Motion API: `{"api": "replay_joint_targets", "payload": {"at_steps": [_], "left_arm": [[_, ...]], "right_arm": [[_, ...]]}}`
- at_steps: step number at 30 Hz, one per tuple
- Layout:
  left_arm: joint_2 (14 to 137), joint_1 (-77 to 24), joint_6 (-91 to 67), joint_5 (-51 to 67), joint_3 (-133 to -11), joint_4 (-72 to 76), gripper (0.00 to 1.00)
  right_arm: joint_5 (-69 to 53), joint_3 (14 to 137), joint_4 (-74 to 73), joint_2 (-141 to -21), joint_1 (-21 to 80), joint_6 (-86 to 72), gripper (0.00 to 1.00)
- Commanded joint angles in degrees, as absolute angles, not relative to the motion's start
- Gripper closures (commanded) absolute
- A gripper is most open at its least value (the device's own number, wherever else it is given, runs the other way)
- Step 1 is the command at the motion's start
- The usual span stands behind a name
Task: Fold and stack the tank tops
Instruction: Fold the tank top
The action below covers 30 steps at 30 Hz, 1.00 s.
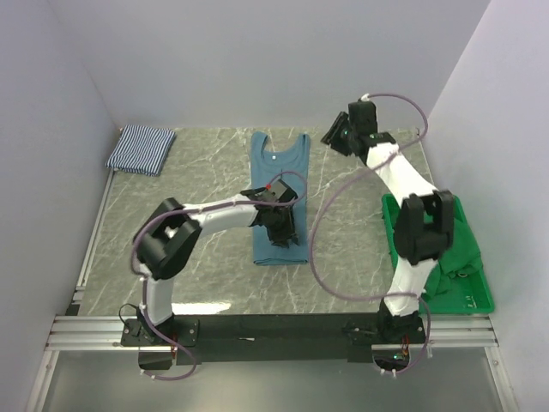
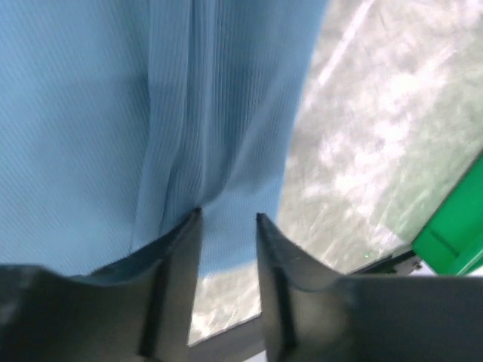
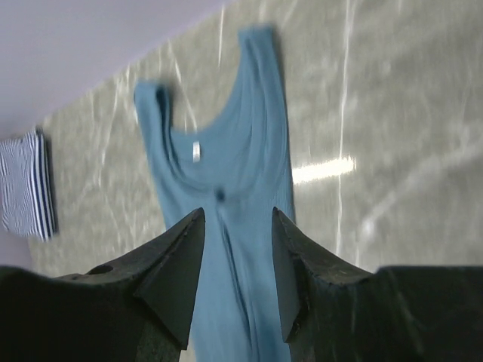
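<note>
The teal-blue tank top (image 1: 279, 176) lies flat, lengthwise, mid-table with its neck at the far end. It also shows in the left wrist view (image 2: 151, 113) and in the right wrist view (image 3: 226, 173). The striped tank top (image 1: 141, 148) lies folded at the far left corner and shows in the right wrist view (image 3: 26, 185). My left gripper (image 1: 281, 230) is open, low over the teal top's lower right part, its tips (image 2: 226, 219) at a crease near the hem. My right gripper (image 1: 336, 136) is open and empty, raised above the table right of the teal top's straps.
A green plastic crate (image 1: 446, 257) with dark green cloth in it stands at the right, beside the right arm; its corner shows in the left wrist view (image 2: 453, 234). White walls close the table at the back and sides.
</note>
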<state>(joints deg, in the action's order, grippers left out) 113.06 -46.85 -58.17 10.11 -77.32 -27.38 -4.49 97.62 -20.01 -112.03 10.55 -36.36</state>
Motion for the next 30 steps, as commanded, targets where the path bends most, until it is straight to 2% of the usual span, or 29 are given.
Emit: {"api": "replay_joint_targets", "payload": {"at_steps": [1, 3, 7, 13, 17, 30], "left_arm": [[102.9, -47.1, -58.9, 5.6, -74.1, -26.0, 0.56], [100.2, -47.2, -58.9, 4.1, -71.8, -27.6, 0.52], [92.1, -46.3, -61.0, 1.2, -65.8, -29.2, 0.50], [87.9, -44.4, -60.1, 0.4, -58.1, -29.8, 0.62], [90.1, -44.5, -58.1, -1.2, -57.5, -31.4, 0.69], [97.6, -45.4, -54.2, -4.6, -59.9, -33.1, 0.73]], "right_arm": [[-0.6, 87.0, -18.0, -101.0, 13.0, -36.1, 0.52], [-0.1, 77.5, -17.4, -94.3, 14.1, -36.9, 0.52], [-0.1, 58.6, -14.9, -82.6, 19.1, -37.9, 0.53], [5.5, 45.5, -16.0, -70.8, 29.4, -39.4, 0.55], [7.2, 42.7, -16.3, -69.4, 35.5, -40.6, 0.56], [15.5, 44.0, -17.7, -79.6, 46.7, -41.0, 0.58]]}}
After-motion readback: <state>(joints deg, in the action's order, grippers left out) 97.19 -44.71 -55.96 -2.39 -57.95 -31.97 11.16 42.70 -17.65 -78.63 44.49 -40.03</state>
